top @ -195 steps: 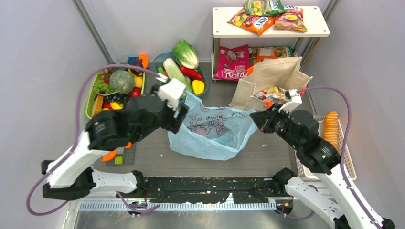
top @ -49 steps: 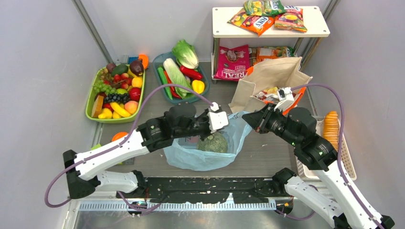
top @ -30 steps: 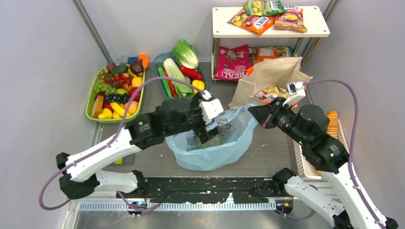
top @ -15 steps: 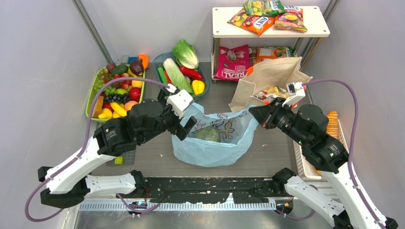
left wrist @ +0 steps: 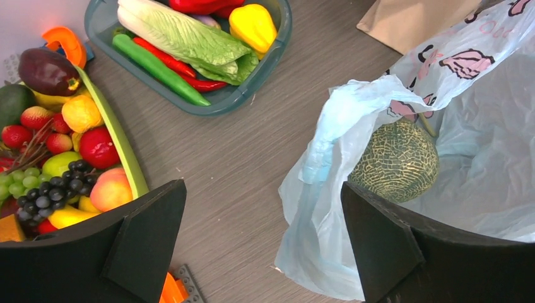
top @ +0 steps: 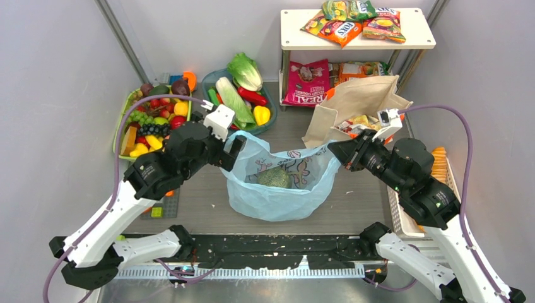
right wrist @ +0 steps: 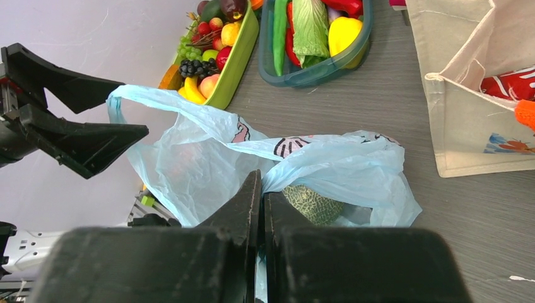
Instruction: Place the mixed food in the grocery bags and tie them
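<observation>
The light-blue plastic bag stands open mid-table with a round green melon inside. My right gripper is shut on the bag's right rim and holds it up; the right wrist view shows the shut jaws pinching blue film above the melon. My left gripper is open and empty just outside the bag's left rim. In the left wrist view the bag edge hangs between the fingers, ungripped, beside the melon. The beige canvas tote stands behind, with packets inside.
A teal tray holds pale-green cabbage and a yellow pepper. A green tray of toy fruit is at the left. A white shelf carries snack packets. A white basket with bread is at the right.
My left gripper has drawn back out of the bag toward the left, leaving the melon inside. My right gripper has kept its hold on the bag rim.
</observation>
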`<action>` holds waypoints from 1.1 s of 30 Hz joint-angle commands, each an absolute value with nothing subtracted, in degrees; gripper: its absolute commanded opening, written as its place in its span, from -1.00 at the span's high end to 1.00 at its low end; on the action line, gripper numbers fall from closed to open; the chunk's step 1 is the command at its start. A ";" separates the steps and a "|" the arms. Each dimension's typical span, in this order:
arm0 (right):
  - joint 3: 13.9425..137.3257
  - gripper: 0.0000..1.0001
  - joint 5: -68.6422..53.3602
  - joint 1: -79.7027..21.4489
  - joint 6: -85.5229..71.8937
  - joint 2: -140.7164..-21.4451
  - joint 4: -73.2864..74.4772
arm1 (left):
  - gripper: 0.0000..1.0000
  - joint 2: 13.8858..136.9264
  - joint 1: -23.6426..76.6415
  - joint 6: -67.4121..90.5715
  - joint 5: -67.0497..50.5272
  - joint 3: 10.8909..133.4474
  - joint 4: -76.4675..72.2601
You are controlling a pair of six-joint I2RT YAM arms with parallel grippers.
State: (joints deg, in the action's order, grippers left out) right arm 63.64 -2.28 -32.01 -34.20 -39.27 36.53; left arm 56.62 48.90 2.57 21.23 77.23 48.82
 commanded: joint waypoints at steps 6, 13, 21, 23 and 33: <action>65.18 0.90 -2.41 -31.73 -33.29 -39.57 35.11 | 0.22 59.56 45.02 4.29 11.65 78.42 44.12; 91.00 0.90 -1.88 -31.73 -26.38 -49.92 42.85 | 1.00 64.26 44.38 0.59 21.17 93.29 49.32; 98.39 0.90 3.57 -31.74 -23.41 -51.60 44.91 | 1.00 68.59 44.38 -5.28 26.57 110.87 54.55; 93.06 0.90 3.55 -31.73 -23.79 -50.71 44.95 | 1.00 70.83 44.40 -6.27 26.85 117.89 55.90; 86.19 0.90 8.20 -31.79 -23.76 -46.57 44.72 | 0.92 70.18 43.34 -4.30 23.11 109.86 51.11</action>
